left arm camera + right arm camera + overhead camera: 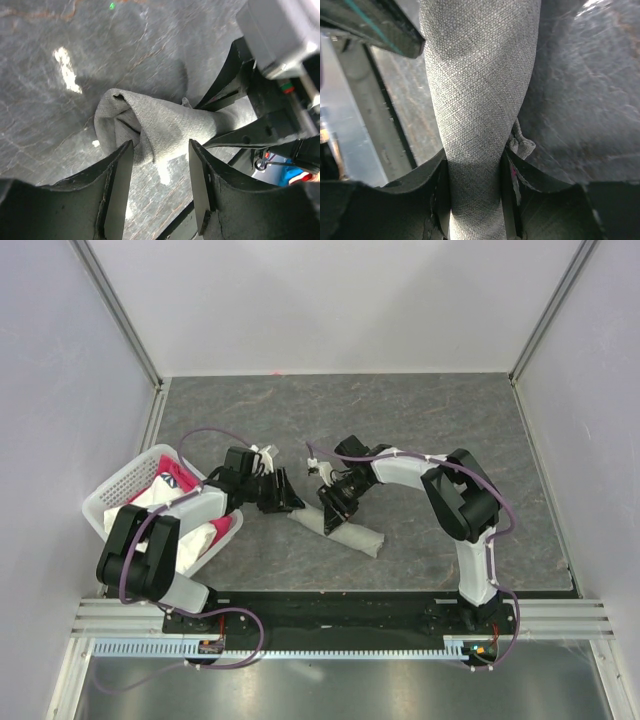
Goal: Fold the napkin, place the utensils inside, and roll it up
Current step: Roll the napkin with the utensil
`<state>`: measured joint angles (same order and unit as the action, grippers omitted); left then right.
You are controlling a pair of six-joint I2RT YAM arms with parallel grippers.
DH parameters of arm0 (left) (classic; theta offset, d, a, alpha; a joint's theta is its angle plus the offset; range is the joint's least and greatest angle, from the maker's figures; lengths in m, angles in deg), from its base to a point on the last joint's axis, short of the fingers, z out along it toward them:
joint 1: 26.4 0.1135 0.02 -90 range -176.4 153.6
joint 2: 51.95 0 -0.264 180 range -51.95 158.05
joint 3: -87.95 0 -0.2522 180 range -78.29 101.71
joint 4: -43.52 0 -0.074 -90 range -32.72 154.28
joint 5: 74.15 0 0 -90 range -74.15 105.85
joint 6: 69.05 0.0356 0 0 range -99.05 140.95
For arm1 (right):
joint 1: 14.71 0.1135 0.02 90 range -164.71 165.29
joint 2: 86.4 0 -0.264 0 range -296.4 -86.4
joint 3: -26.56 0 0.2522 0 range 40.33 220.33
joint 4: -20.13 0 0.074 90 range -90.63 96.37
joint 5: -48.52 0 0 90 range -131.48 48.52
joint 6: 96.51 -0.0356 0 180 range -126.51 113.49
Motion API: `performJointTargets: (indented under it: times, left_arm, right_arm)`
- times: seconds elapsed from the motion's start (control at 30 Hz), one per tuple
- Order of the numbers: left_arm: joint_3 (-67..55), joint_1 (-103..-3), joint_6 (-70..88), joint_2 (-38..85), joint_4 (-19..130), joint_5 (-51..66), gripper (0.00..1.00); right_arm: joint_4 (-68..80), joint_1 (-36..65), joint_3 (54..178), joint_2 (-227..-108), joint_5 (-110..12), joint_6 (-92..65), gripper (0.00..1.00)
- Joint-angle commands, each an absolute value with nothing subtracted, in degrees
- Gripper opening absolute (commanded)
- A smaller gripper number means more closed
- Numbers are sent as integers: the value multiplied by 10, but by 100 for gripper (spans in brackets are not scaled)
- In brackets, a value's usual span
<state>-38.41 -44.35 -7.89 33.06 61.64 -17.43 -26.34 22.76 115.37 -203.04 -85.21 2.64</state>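
My overhead view is evenly, softly lit from above and sharp across the dark table [420,420], with only faint shadows beneath the arms [400,472] and the pale walls [60,390] slightly washed out. In the left wrist view I see white glare patches on the table and a dark, soft foreground. In the right wrist view the napkin [480,90] shows crisp weave mid-frame, shadow lower down, and the left edge of the view is blurred and grey.

Left arm [150,550] and right arm [470,505]: white moulded link shells, black joint housings. Thin purple cables [210,432] loop along both. Flat black base plate [330,612]. Left claw [161,145], right claw [474,156]: matte black fingers [117,190], flat inner faces, pale worn edges.
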Motion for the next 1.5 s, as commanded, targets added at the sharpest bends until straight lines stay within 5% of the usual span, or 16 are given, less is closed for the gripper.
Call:
performJointTargets:
  times: [0.0, 0.33, 0.53, 0.7, 1.0, 1.47]
  left_arm:
    - [-395, -441, -57, 323, 594, -180, 52]
    - [-398, -442, -59, 371, 559, -209, 29]
    - [-392, -442, -60, 394, 553, -211, 2]
    - [-373, -442, -68, 408, 566, -205, 2]
    - [-341, -442, -80, 429, 598, -217, 2]
    - [-313, -442, -74, 440, 629, -235, 2]
  right_arm:
    - [-305, 226, 1141, -2084, -848, 40, 47]
    - [-309, 214, 1156, -2099, -836, 30, 50]
    - [-294, 214, 1161, -2054, -757, 4, 82]
    - [-231, 220, 1126, -1949, -678, -15, 97]
    - [-64, 360, 975, -1760, -394, 28, 98]
    - [-87, 416, 1011, -1851, -308, 92, 96]
